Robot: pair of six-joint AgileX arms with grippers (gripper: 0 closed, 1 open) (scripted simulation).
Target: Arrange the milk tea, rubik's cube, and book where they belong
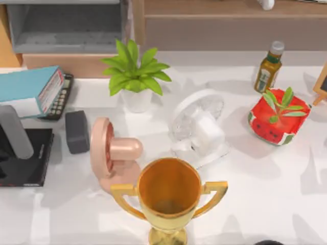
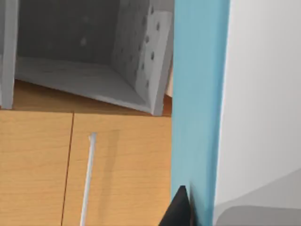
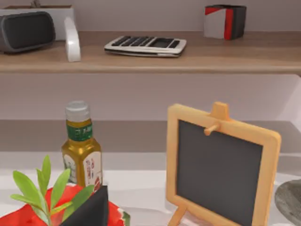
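The worktop (image 1: 265, 178) is crowded. At its 10 o'clock edge the book (image 1: 25, 87) hangs tilted over a calculator (image 1: 62, 97), pinched by the left claw (image 2: 181, 209), whose dark fingertip presses the teal cover. At the book's 12 o'clock is a grey cubby (image 1: 64, 25); at its 6 o'clock lies a black slab (image 1: 25, 158). A gold trophy (image 1: 168, 196) stands at 6 o'clock, with a pink fan (image 1: 110, 150), white fan (image 1: 199, 127) and plant (image 1: 134, 71) mid-worktop. The right claw (image 3: 89, 212) is parked near a watermelon pot (image 1: 278, 120) and bottle (image 1: 269, 66) at 2 o'clock; I cannot tell its state.
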